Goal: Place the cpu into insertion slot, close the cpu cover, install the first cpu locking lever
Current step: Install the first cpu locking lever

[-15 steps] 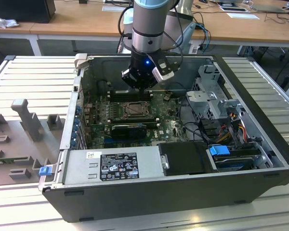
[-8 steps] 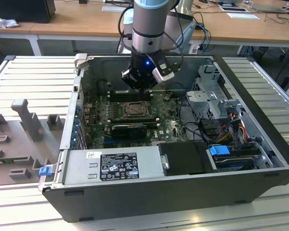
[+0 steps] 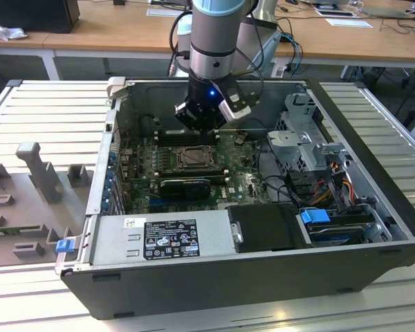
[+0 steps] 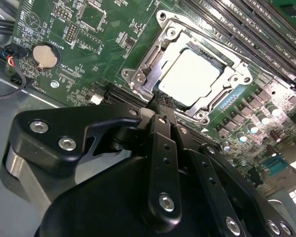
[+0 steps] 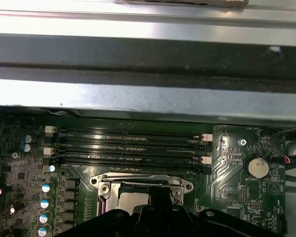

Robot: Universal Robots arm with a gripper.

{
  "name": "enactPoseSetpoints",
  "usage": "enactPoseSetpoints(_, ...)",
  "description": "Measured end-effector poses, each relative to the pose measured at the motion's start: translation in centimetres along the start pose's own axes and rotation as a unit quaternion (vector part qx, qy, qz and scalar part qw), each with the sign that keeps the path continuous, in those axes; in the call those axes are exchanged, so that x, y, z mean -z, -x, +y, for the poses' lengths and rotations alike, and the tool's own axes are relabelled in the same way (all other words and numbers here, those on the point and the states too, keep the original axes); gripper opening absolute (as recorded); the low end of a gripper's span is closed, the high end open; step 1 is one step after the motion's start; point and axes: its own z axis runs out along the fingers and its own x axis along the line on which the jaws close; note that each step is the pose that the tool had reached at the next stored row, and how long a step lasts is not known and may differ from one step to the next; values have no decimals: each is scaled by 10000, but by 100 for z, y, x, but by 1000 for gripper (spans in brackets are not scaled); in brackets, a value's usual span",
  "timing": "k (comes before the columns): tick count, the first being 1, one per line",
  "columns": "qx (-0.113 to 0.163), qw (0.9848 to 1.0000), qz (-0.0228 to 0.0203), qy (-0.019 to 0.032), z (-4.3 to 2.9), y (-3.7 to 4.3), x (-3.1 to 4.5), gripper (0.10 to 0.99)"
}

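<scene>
Over the green motherboard (image 3: 194, 169), the gripper (image 4: 160, 106) hangs just above the insertion slot (image 4: 190, 79); it's shut, holding nothing. The cpu (image 4: 190, 76) sits inside, cpu cover (image 4: 153, 57) framing it. Thin stiff metal, probably fragile: edges only.

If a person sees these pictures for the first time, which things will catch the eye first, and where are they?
First the arm, reaching down into the open computer case, with its gripper just above the green motherboard. Next, in the second wrist view, the pale cpu lying in the insertion slot, with the cpu cover framing it. The black gripper body sits close in front of the socket.
</scene>
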Motion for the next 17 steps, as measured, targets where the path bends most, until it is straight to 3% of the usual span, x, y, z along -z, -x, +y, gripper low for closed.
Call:
enactPoseSetpoints(13,1,10000,0,-3,-8,0,15,106)
enactPoseSetpoints(17,1,10000,1,-9,-2,-1,98,106)
